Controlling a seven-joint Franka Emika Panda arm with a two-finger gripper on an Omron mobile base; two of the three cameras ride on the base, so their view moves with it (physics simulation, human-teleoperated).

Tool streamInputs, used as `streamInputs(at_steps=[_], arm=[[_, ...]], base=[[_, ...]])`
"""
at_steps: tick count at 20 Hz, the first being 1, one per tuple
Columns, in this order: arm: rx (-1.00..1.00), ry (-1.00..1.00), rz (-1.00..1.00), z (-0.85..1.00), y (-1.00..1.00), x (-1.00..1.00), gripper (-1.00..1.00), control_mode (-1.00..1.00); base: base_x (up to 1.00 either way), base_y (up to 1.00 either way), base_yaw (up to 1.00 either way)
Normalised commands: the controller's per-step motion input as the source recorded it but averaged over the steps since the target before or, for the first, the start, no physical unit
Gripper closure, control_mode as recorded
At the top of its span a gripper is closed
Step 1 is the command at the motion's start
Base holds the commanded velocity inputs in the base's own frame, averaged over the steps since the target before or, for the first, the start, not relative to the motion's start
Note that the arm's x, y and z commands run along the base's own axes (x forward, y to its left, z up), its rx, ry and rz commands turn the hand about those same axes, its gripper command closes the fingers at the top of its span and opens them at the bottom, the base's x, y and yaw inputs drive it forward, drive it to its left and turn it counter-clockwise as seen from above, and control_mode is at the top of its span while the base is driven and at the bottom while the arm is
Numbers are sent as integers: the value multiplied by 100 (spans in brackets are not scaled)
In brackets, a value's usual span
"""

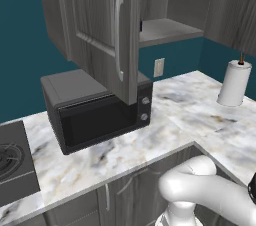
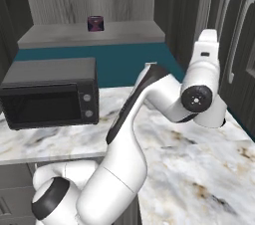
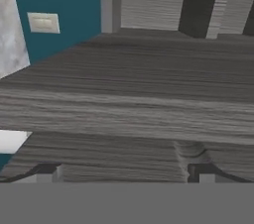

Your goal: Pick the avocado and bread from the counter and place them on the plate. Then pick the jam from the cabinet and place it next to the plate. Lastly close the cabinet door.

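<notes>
Step in hand, by my read: fetching the jam jar (image 2: 95, 23), which sits upright on the cabinet shelf (image 2: 60, 35), toward the back wall, roughly mid-shelf w/ bare shelf all round it. Cabinet door (image 1: 102, 30) hangs open, swung out over the microwave (image 1: 95, 107) at the back of the counter (image 1: 190, 115); its bar handle (image 1: 119, 35) faces the left base cam. Gripper (image 3: 124, 171) has its jaws spread wide, nothing between them; hand cam looks close along dark wood-grain panel, wall outlet (image 3: 43, 22) at its upper left, so the hand seems up by the cabinet, not yet lined up w/ the jar. Advice: swing clear of the door edge, come in level above the shelf, approach the jar from the front, jaws either side of its body, close mid-height, lift a touch before pulling out so it doesn't drag or tip. Avocado, bread, plate: can't say from these views.
</notes>
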Motion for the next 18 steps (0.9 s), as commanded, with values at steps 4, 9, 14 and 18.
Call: streamInputs(at_steps=[4,9,14,18], arm=[[0,0,2,0,0,48,-100,-100],[-1,0,0,-1,0,50,-100,-100],[-1,0,0,-3,0,53,-100,-100],[0,0,0,-4,0,60,-100,-100]], base=[[0,0,0],[0,0,0],[0,0,0],[0,0,0]])
